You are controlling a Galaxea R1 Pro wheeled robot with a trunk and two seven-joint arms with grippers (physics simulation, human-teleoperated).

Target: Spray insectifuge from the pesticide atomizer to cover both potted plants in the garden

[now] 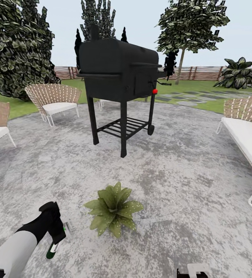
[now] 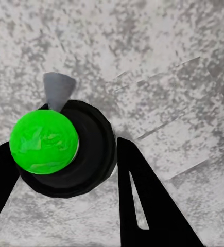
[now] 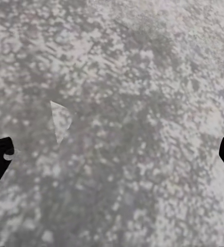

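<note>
One potted plant [image 1: 113, 208], a low rosette of speckled green leaves, sits on the round grey patio [image 1: 187, 170] just ahead of me; its pot is hidden under the leaves. The second potted plant is out of view. To its left my left gripper [image 1: 56, 231] is shut on the pesticide atomizer [image 1: 53, 247], held a little above the paving. The left wrist view shows the atomizer's black round body and green knob [image 2: 44, 142] between the dark fingers [image 2: 142, 195], with a grey nozzle tip beyond it. My right gripper [image 3: 112, 154] is open over bare paving.
A black barbecue grill [image 1: 120, 69] stands on the patio beyond the plant. Wicker chairs [image 1: 54, 98] sit at the left and a white-cushioned bench [image 1: 245, 133] at the right. Lawn, stepping stones [image 1: 187, 101], trees and a wooden fence lie behind.
</note>
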